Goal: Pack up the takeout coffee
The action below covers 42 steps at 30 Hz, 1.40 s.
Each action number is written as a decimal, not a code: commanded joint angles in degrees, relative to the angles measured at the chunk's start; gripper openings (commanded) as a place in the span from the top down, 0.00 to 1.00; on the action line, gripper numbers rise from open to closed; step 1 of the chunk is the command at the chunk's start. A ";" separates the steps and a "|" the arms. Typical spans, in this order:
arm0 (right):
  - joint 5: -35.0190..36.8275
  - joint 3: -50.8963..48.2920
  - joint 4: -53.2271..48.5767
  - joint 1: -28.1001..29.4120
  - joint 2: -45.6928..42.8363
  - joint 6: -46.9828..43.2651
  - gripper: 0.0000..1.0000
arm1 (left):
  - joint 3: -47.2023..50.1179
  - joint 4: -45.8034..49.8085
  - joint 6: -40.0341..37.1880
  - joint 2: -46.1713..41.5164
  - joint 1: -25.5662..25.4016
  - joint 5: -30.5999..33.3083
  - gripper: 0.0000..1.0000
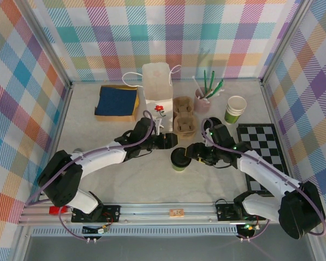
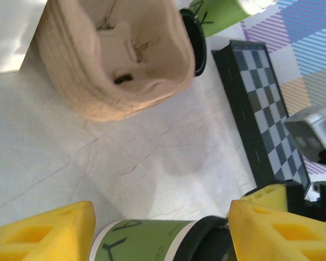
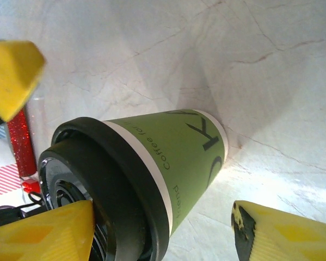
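- We are looking at a green paper cup (image 3: 168,163) with a black lid (image 3: 97,190), standing on pale marbled table (image 3: 233,60).
- Our yellow fingertips (image 3: 285,239) are sitting apart on either side of it.

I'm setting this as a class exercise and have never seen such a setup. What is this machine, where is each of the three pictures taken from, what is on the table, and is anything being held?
Two white robot arms are bolted at the table's near edge, each ending in a two-finger gripper with yellow pads. The overhead picture looks down from above and behind them. The other two come from cameras on the wrists, so the yellow shapes there are the arms' own fingers.

On the table stand a white paper bag, a brown cardboard cup carrier, a pink pot of sticks, a lidless green cup, a blue cloth on a flat box and a chequered board.

The takeout coffee, green with a black lid, stands on the table between the left gripper and right gripper. Both grippers are open around it; neither is gripping it.
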State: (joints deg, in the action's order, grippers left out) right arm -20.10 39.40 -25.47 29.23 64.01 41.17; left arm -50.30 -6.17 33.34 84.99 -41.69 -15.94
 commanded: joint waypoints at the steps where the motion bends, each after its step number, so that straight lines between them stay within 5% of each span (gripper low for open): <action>1: 3.04 2.96 -7.43 0.39 0.54 -1.49 0.33 | -2.84 4.84 -2.40 -3.22 0.82 0.23 0.33; 11: 1.84 11.67 -8.78 0.30 5.75 -6.22 0.27 | 1.39 13.11 -0.14 -13.25 0.38 3.57 0.32; 19: -6.33 19.13 -13.01 -2.01 12.74 -17.37 0.23 | 6.36 17.74 7.92 -19.41 -8.19 12.55 0.32; 26: -9.51 19.50 -14.25 -3.02 14.78 -22.96 0.24 | 9.45 15.25 15.18 -17.93 -11.99 15.94 0.32; 42: -9.08 16.16 -12.41 -3.45 16.39 -23.91 0.42 | 6.31 8.75 18.16 -10.12 -14.56 15.68 0.32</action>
State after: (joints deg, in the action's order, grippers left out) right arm -28.16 56.29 -38.35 26.20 79.77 18.35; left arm -42.26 4.71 50.37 74.43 -55.48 -0.73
